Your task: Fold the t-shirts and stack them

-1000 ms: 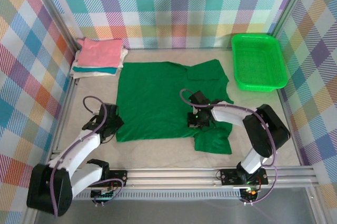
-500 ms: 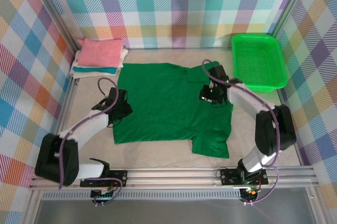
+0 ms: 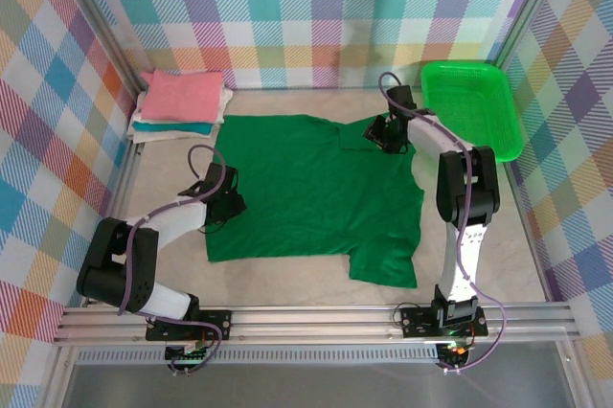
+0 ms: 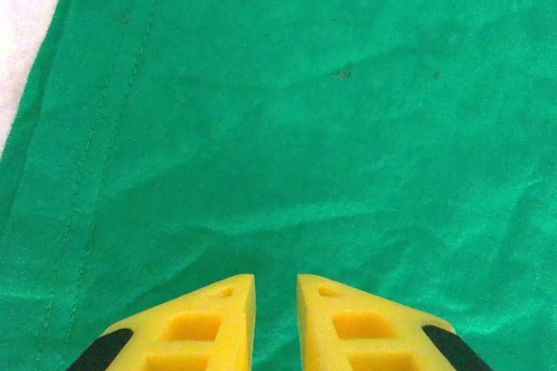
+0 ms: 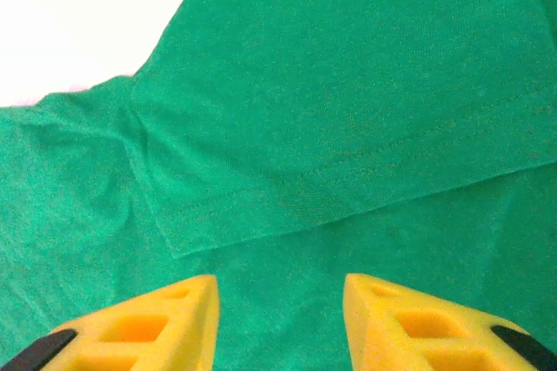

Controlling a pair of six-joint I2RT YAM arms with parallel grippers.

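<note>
The dark green t-shirt (image 3: 306, 188) lies spread flat in the middle of the table. Its far right sleeve (image 3: 369, 130) is folded inward onto the body, hem showing (image 5: 348, 153). My right gripper (image 3: 383, 133) hovers over that sleeve, open, with nothing between its fingers (image 5: 278, 301). Over the shirt's left side sits my left gripper (image 3: 227, 202); its jaws stand a narrow gap apart above smooth cloth (image 4: 275, 288), holding nothing. At the far left, folded pink (image 3: 182, 92), white (image 3: 224, 104) and teal (image 3: 172, 126) shirts sit stacked.
A bright green plastic basket (image 3: 472, 111) stands at the far right corner. Checked walls enclose the table on three sides. Bare tabletop (image 3: 163, 169) shows left of the shirt and along the right side (image 3: 479, 216).
My right gripper swung from the shirt's near right part to the far right sleeve, and that near part now lies flatter. My left gripper moved from the near left corner up along the left side.
</note>
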